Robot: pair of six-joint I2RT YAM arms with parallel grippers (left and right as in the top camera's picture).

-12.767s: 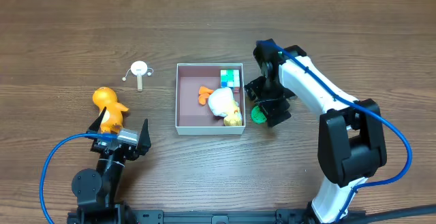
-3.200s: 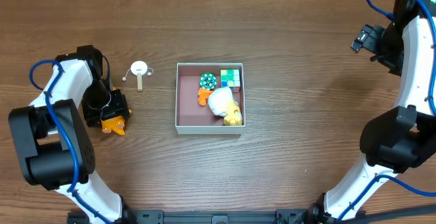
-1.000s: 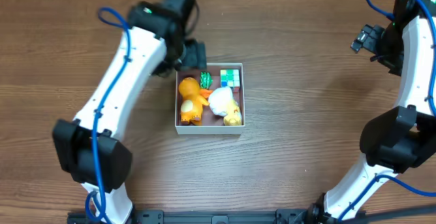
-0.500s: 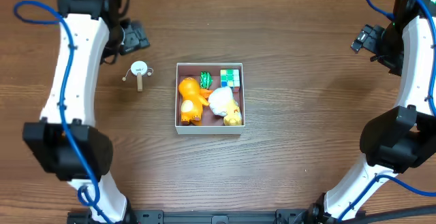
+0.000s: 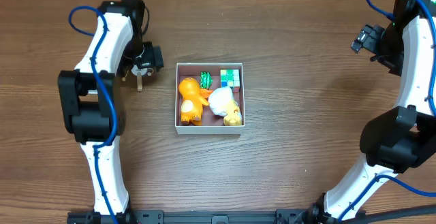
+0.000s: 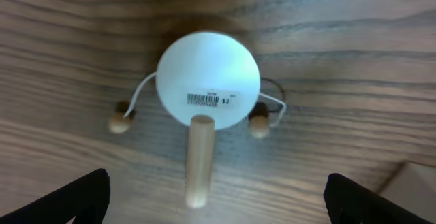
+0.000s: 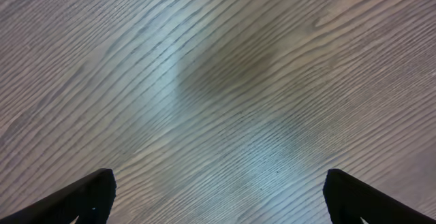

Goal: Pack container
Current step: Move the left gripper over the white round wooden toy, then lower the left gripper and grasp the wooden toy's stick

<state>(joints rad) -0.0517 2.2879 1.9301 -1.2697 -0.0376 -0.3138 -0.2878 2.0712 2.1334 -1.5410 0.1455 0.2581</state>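
The container [image 5: 209, 130], a shallow white box with a mauve inside, sits mid-table. In it lie an orange toy [image 5: 189, 100], a white and yellow duck [image 5: 225, 105], a green cube [image 5: 231, 77] and a green ball [image 5: 206, 81]. Left of it lies a small white hand drum [image 6: 208, 80] with a wooden handle [image 5: 139, 83] and two beads on strings. My left gripper [image 5: 142, 63] hangs open right over the drum, its fingertips [image 6: 78, 198] wide on either side of the handle, touching nothing. My right gripper [image 5: 368, 43] is open and empty at the far right, high over bare wood.
Both arm bases stand at the table's front edge. The left arm's white links run along the table's left side. The right wrist view holds only wood grain and my right gripper [image 7: 218, 207].
My left arm has swung away from the container's back left corner, out to the left, then down over the hand drum. The orange toy is now in the container. The right arm has moved up and out to the far right.
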